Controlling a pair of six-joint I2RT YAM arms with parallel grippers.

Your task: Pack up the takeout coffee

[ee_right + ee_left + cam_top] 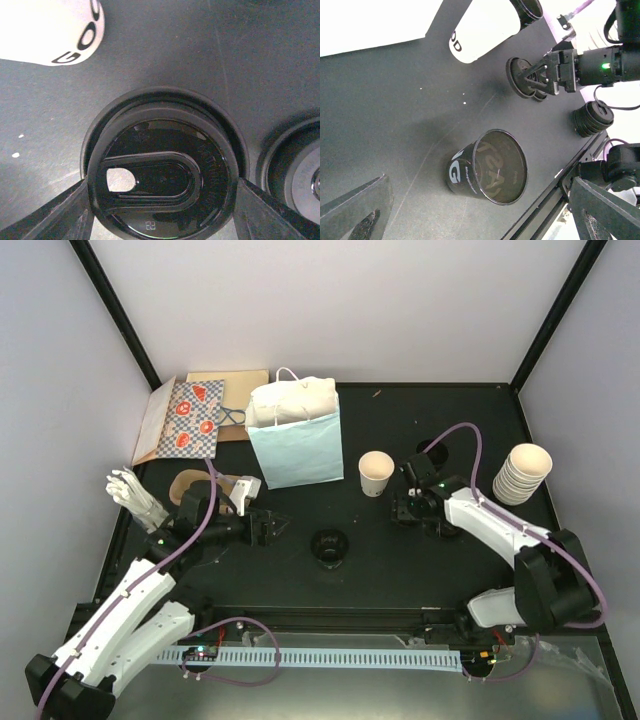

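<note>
We are fetching the black lid (160, 172).
Our right fingers (60, 215) are straddling it on the table (450, 430), grip unclear; the lidless cream cup (376, 474) is standing nearby to their left, while our left fingers (350, 210) are gaping.

The paper bag (295, 445) stands at the back middle of the tabletop (400, 575), with a paper cup (376, 473) just to its right and a stack of cups (522, 472) near the right edge. Before the bag stands another open cup (329, 545). Right of it, a lid (160, 180) sits between the right tool (402, 510) fingers, touching both, with a stack of lids (592, 118) just beside.
</note>
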